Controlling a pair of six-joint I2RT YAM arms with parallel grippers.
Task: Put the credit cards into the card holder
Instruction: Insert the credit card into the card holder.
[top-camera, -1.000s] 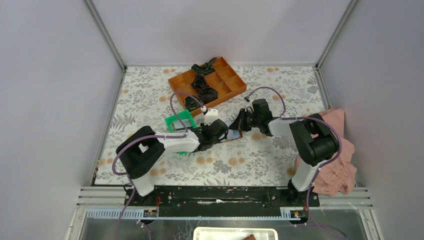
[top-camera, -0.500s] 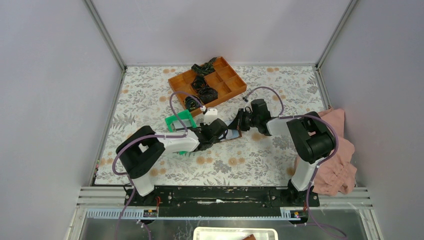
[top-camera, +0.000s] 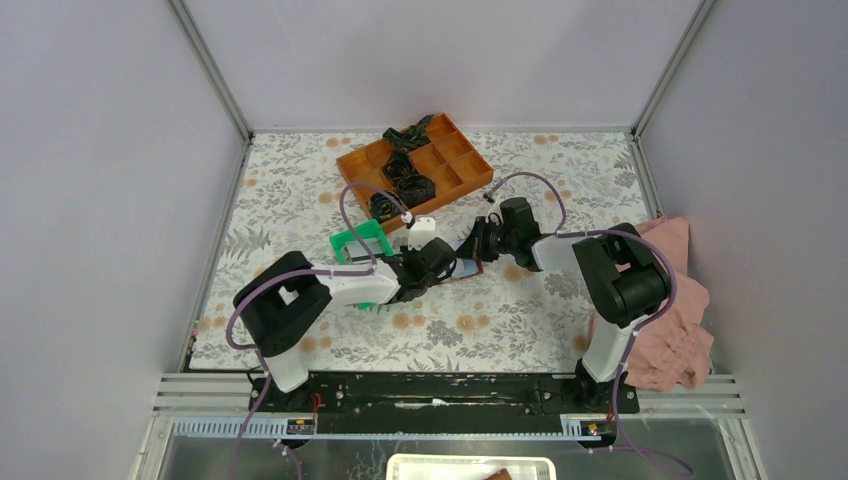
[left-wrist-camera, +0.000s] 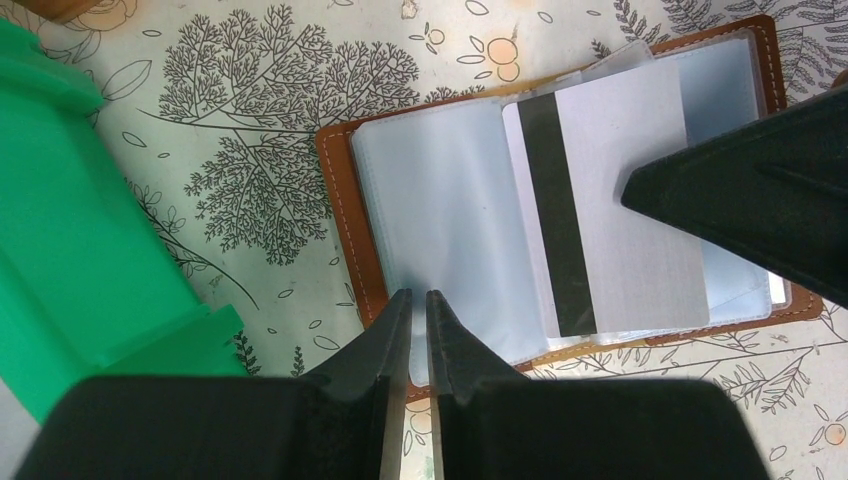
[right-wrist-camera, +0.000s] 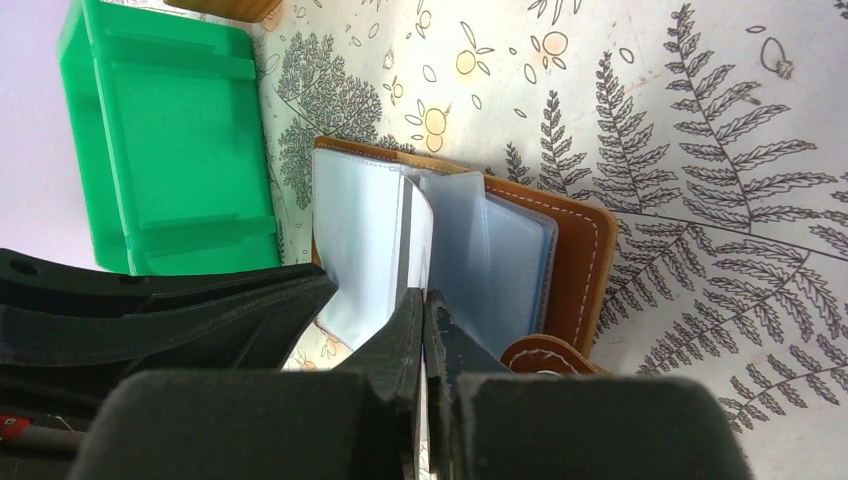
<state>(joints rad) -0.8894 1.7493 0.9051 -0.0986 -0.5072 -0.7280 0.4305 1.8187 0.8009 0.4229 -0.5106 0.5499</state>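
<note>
The brown card holder (left-wrist-camera: 345, 220) lies open on the floral mat, its clear sleeves fanned out; it also shows in the top view (top-camera: 466, 270). My left gripper (left-wrist-camera: 418, 300) is shut on the near edge of a clear sleeve (left-wrist-camera: 440, 210). My right gripper (right-wrist-camera: 424, 300) is shut on a silver credit card (left-wrist-camera: 620, 200) with a black stripe. It holds the card on edge among the sleeves (right-wrist-camera: 490, 250), and the card lies partly over the right-hand sleeve. In the top view both grippers, left (top-camera: 445, 265) and right (top-camera: 476, 250), meet over the holder. No other cards show.
A green plastic tray (top-camera: 358, 243) stands just left of the holder, close by my left arm. The orange compartment tray (top-camera: 452, 163) with black coiled items sits behind. A pink cloth (top-camera: 680, 300) hangs at the right table edge.
My right gripper has edged slightly left toward the holder with the card. The left arm has hardly moved.
</note>
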